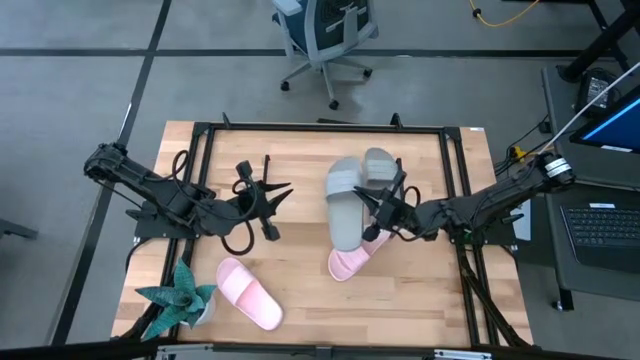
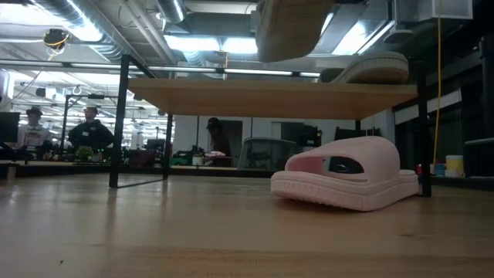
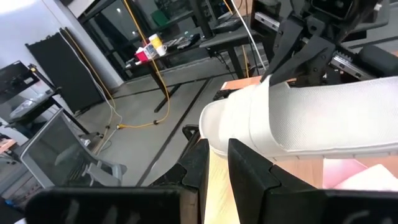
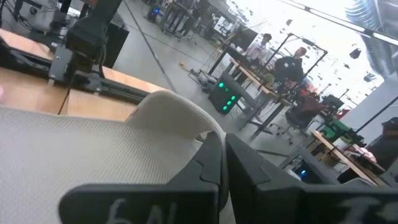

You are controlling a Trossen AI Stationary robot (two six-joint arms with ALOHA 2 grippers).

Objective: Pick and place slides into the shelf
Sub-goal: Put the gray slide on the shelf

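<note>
My right gripper [image 1: 378,205] is shut on a grey-green slide [image 1: 345,205], which it holds up over the middle of the table, above the height of the shelf board [image 2: 270,96]. A second grey-green slide [image 1: 380,163] lies sole down on the shelf. One pale pink slide [image 2: 347,181] lies on the table under the held one. The other pink slide [image 1: 248,293] lies near the front left. My left gripper [image 1: 280,200] hovers to the left of the held slide and points at it. Its fingers [image 3: 249,174] stand a narrow gap apart with nothing between them. My right gripper pinches the grey-green slide's wide strap at its side edge [image 4: 186,118] between the two fingers. The fingers come in level from the table's right and lie across the slide. The slide is lifted clear with its strap up, its length running from the table's near side to its far side.
A teal star-shaped plant [image 1: 180,295] stands at the front left corner. The shelf's thin black end frame [image 2: 123,123] rises from the table. Beyond the table are an office chair [image 1: 325,40], a laptop [image 1: 600,225] on the right and people [image 2: 89,131] far behind.
</note>
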